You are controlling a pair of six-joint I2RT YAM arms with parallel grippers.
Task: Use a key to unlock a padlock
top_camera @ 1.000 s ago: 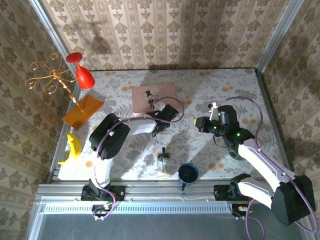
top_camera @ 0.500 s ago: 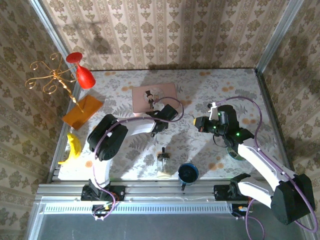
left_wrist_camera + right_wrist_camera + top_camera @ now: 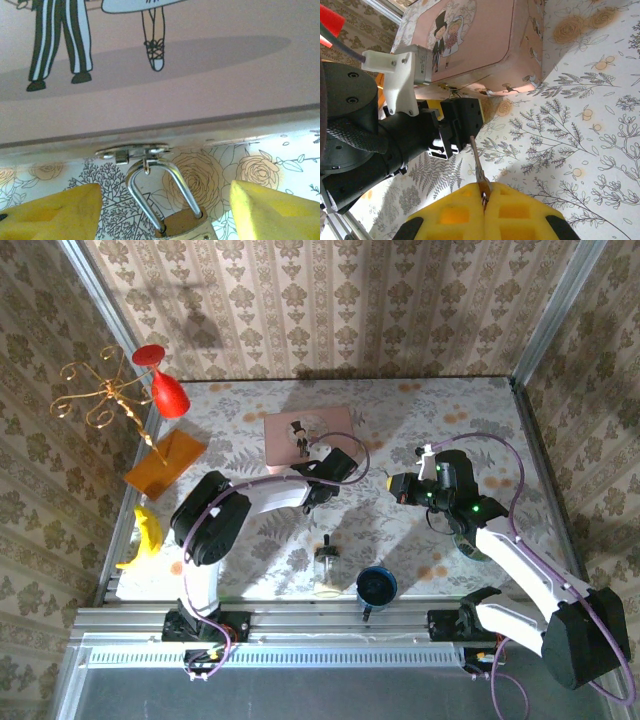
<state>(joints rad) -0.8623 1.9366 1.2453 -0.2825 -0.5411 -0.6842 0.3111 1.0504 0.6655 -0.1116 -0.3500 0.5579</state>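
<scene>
Closest to me, by the arm bases, a small glass jar [image 3: 327, 568] and a blue cup [image 3: 377, 586] stand just beside each other on the floral table [image 3: 450, 415]. At the left edge lies a yellow banana [image 3: 146, 538].

Moving up to mid-table, there's my right gripper [image 3: 483, 192], clenched on the key [image 3: 476, 162]. Its yellow fingers are pressed together, and the thin blade sticks out from between them, pointing toward the left gripper's black body. From overhead I see a bare strip of table between the two grippers.

Now the left gripper [image 3: 336, 466], sitting at the near edge of the pink picture box [image 3: 308, 433]. It's released and grasping nothing. On its wrist camera the yellow fingertips [image 3: 55, 212] are spread wide at either side. The padlock [image 3: 184, 223] sits between them, clear of both.

The brass body is low in that view. Its silvery shackle [image 3: 189, 196] loops up through the little metal hasp [image 3: 131, 150] on the box's front edge, and both legs run down into the body. The lid above shows a cartoon couple.

Farther back on the left I've got an orange piece [image 3: 165, 460], then a red goblet [image 3: 160, 385] beside a gold wire stand [image 3: 100, 400]. Behind them are the wallpapered walls.
</scene>
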